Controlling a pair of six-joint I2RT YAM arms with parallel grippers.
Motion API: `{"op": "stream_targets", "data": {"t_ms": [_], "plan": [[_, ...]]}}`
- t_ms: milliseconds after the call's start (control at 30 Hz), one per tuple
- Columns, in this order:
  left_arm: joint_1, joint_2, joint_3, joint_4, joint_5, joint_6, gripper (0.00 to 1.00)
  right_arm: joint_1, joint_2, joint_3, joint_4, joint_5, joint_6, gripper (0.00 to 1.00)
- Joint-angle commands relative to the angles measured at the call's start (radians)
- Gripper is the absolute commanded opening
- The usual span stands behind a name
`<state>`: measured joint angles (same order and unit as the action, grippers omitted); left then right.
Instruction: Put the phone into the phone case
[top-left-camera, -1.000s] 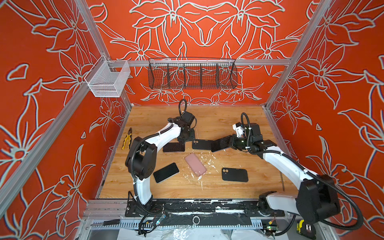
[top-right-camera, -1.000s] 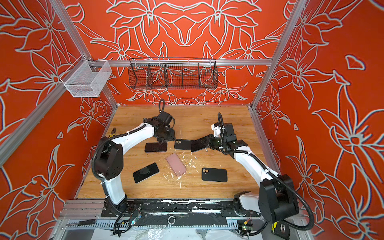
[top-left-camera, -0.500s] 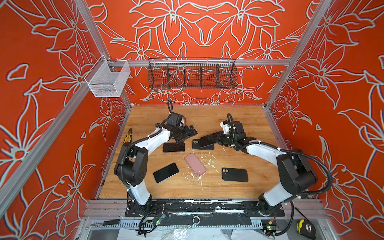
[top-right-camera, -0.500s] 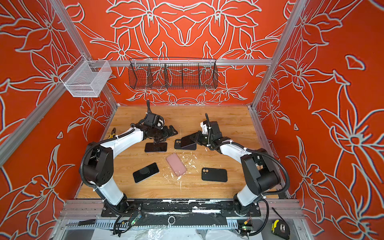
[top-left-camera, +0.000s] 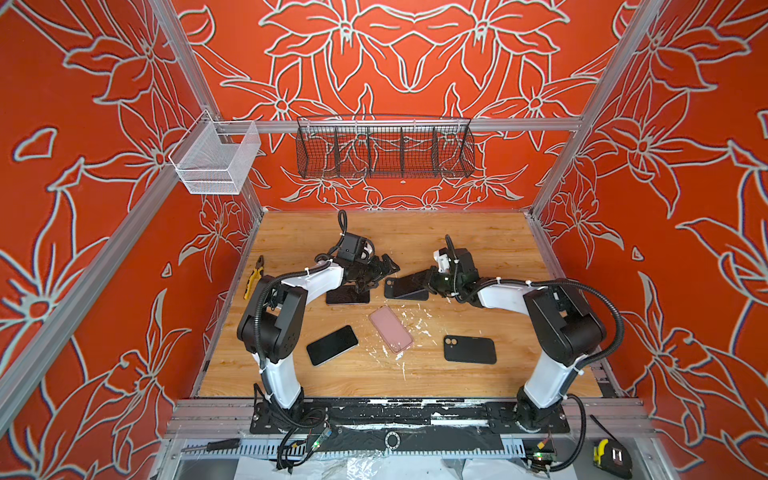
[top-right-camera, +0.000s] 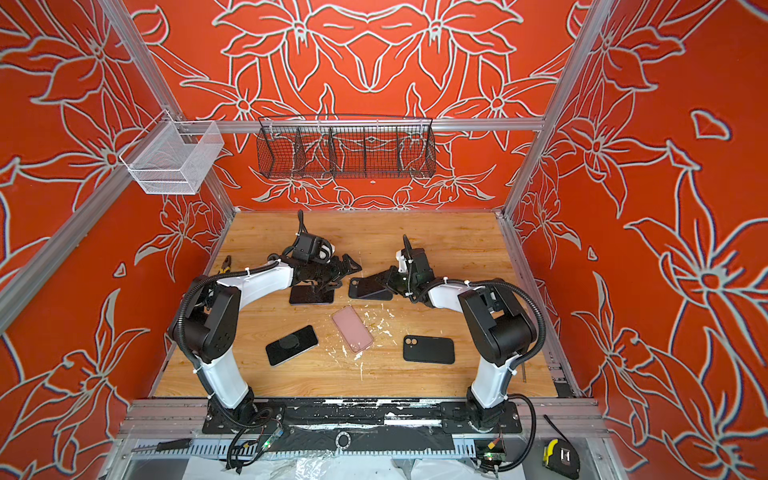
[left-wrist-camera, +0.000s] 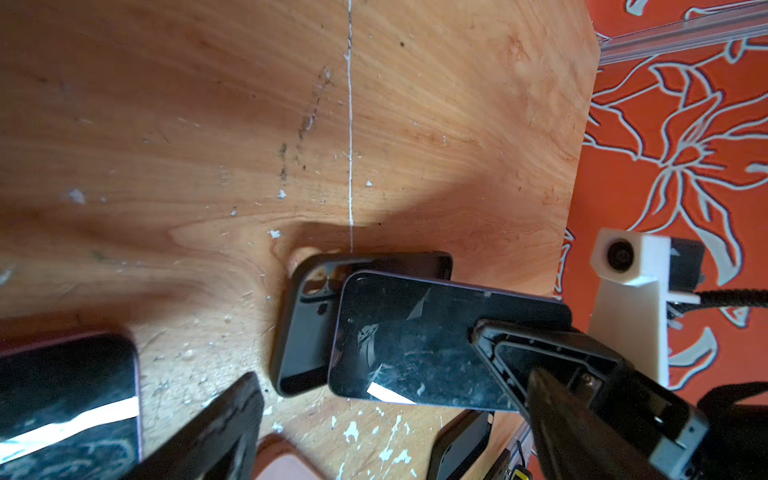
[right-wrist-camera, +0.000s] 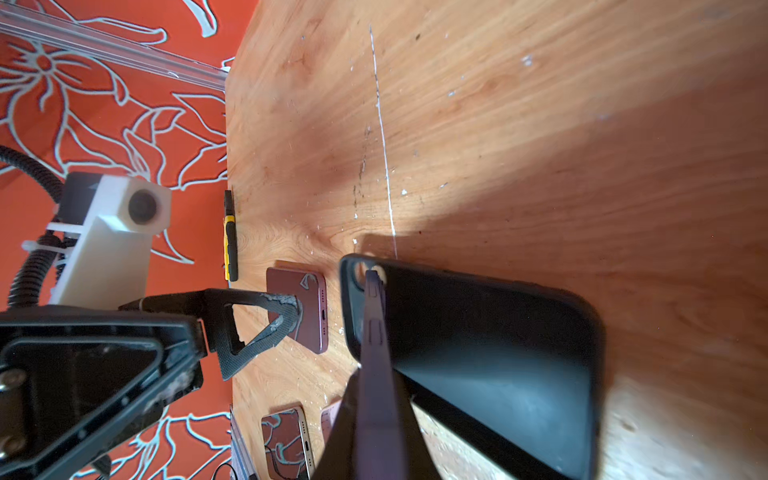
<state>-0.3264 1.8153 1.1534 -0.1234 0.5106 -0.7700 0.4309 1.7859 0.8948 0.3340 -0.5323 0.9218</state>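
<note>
Right gripper (top-left-camera: 430, 279) clamps the dark glossy slab phone (left-wrist-camera: 415, 345), tilted, its lower end seemingly inside the black rubbery open case (left-wrist-camera: 305, 336) lying on the wooden table (top-left-camera: 457, 237); left gripper (top-left-camera: 380, 276) hangs agape nearby; insertion is in hand; next, lower and press the phone flat.

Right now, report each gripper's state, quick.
Left gripper: open, holding nothing.
Right gripper: shut on the phone, which is tilted over the black case.
</note>
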Motion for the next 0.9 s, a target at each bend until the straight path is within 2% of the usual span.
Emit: {"op": "stream_targets", "data": {"t_ms": [0,300,867], "plan": [[0.006,0.027,-0.012,0.053,0.006,-0.031,0.97,0.016,0.024,0.042,0.063,-0.002,0.029,0.0],[0.006,0.069,-0.035,0.096,0.005,-0.06,0.97,0.022,0.062,0.051,0.066,-0.006,0.029,0.0],[0.007,0.129,-0.037,0.132,-0.004,-0.081,0.97,0.022,0.113,0.023,0.102,-0.106,-0.004,0.0]]}}
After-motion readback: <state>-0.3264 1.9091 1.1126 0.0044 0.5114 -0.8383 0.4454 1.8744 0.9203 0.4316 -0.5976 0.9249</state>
